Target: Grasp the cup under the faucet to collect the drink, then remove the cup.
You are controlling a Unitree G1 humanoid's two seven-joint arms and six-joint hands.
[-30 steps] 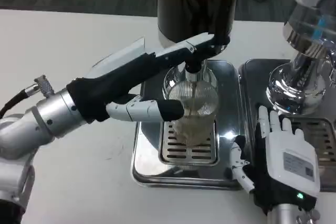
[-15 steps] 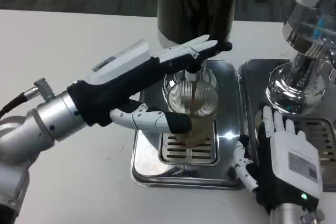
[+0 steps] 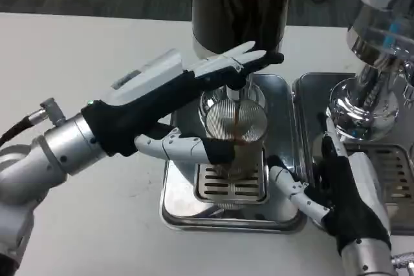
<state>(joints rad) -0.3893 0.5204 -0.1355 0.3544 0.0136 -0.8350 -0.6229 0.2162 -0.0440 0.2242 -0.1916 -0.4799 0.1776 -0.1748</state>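
Observation:
A ribbed clear cup [image 3: 238, 135] stands on the grille of the steel drip tray [image 3: 184, 201], under the faucet [image 3: 236, 90] of the dark drink dispenser [image 3: 239, 4]. A brown stream runs into the cup, which holds brown drink in its lower part. My left hand [image 3: 171, 95] lies stretched over the faucet, its fingertips [image 3: 259, 59] resting on the lever and its thumb [image 3: 194, 150] against the cup's left side. My right hand [image 3: 349, 195] hovers at the tray's right edge, open, turned on its side with the palm facing the cup, its thumb [image 3: 291, 189] reaching toward the cup's base.
A chrome second dispenser [image 3: 369, 98] stands on its own steel tray [image 3: 394, 159] at the right, just behind my right hand. White tabletop [image 3: 97, 224] spreads to the left and front.
My right hand has turned from back-up to palm toward the cup and moved closer to it. The brown drink has started flowing and risen in the cup. My left hand stays on the lever.

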